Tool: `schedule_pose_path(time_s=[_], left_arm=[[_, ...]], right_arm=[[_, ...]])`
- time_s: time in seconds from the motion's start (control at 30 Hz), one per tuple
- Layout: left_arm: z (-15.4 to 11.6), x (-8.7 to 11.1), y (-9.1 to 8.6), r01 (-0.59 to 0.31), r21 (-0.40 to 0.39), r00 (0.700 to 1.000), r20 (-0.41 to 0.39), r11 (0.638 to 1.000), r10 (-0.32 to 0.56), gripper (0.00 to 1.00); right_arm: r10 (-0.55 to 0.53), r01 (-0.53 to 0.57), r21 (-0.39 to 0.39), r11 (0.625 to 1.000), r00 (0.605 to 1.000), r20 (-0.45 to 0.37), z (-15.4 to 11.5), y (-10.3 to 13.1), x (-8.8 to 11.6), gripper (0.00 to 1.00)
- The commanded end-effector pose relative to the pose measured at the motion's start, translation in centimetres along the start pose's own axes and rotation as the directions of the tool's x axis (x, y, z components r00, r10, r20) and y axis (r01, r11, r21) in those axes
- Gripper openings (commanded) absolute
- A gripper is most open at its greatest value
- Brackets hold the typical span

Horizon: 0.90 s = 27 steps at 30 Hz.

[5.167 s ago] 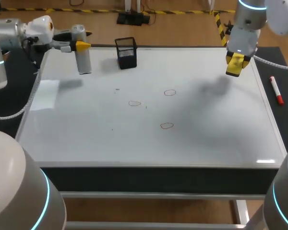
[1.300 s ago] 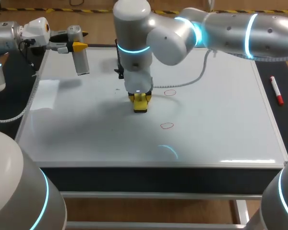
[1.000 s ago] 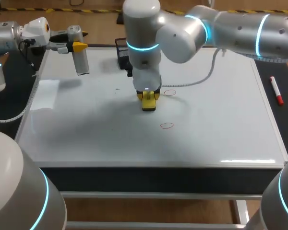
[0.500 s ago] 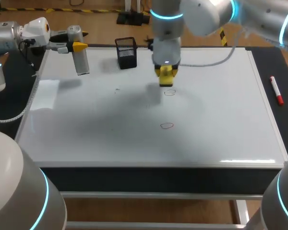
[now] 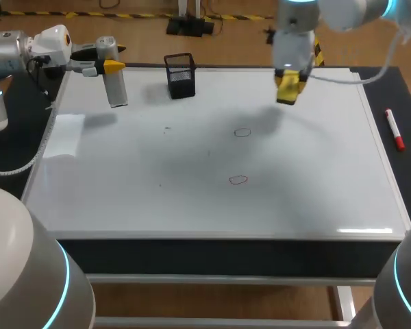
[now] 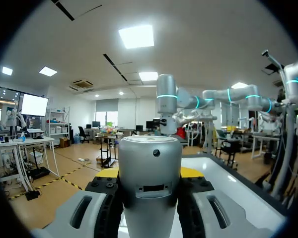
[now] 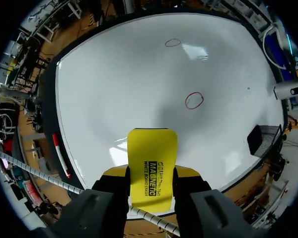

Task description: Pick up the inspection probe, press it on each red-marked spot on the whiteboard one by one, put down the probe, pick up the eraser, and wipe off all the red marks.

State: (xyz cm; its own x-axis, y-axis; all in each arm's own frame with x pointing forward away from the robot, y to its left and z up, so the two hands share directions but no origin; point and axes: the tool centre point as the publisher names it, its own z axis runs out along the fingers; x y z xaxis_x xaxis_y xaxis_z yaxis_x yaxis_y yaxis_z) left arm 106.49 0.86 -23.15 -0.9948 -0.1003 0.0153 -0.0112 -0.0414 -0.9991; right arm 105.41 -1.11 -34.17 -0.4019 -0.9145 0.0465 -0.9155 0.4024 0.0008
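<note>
My left gripper [image 5: 112,66] hangs over the whiteboard's [image 5: 315,199] back left corner, shut on the silver cylindrical probe [image 5: 116,83], which points down above the board. In the left wrist view the probe [image 6: 150,193] fills the gap between the fingers of that gripper [image 6: 150,173]. My right gripper [image 5: 288,86] is above the board's back right part, shut on the yellow eraser [image 5: 288,89]. In the right wrist view the eraser [image 7: 152,166] sticks out from that gripper [image 7: 151,174], clear of the whiteboard [image 7: 114,89]. Two red circle marks [image 5: 242,132] [image 5: 238,180] lie mid-board, also in the right wrist view as red circles [image 7: 194,100] [image 7: 172,42].
A black mesh pen holder [image 5: 180,75] stands at the board's back edge, right of the probe. A red marker [image 5: 394,130] lies on the dark mat beyond the board's right edge. A patch of reflected light shows at the left edge.
My right arm swept the eraser from mid-board to the back right and lifted it. The red mark at centre left has gone. The left arm has stayed still.
</note>
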Motion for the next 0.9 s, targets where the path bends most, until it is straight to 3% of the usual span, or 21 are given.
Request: schedule_pose_path(time_s=[0.03,0.37,0.63,0.9], left_arm=[[0.0,0.1,-0.2,0.0,-0.002,1.0,0.002,1.0,0.0,0.0],[0.0,0.1,-0.2,0.0,-0.002,1.0,0.002,1.0,0.0,0.0],[0.0,0.1,-0.2,0.0,-0.002,1.0,0.002,1.0,0.0,0.0],[0.0,0.1,-0.2,0.0,-0.002,1.0,0.002,1.0,0.0,0.0]], right_arm=[[0.038,-0.037,-0.025,0.999,0.999,0.018,-0.1,-1.9,3.8,0.0],[0.117,-0.116,-0.038,0.992,0.993,0.003,0.2,-4.3,7.3,0.0],[0.158,-0.155,-0.06,0.986,0.986,0.051,0.5,-4.4,8.9,0.0],[0.158,-0.155,-0.06,0.986,0.986,0.051,0.5,-4.4,8.9,0.0]])
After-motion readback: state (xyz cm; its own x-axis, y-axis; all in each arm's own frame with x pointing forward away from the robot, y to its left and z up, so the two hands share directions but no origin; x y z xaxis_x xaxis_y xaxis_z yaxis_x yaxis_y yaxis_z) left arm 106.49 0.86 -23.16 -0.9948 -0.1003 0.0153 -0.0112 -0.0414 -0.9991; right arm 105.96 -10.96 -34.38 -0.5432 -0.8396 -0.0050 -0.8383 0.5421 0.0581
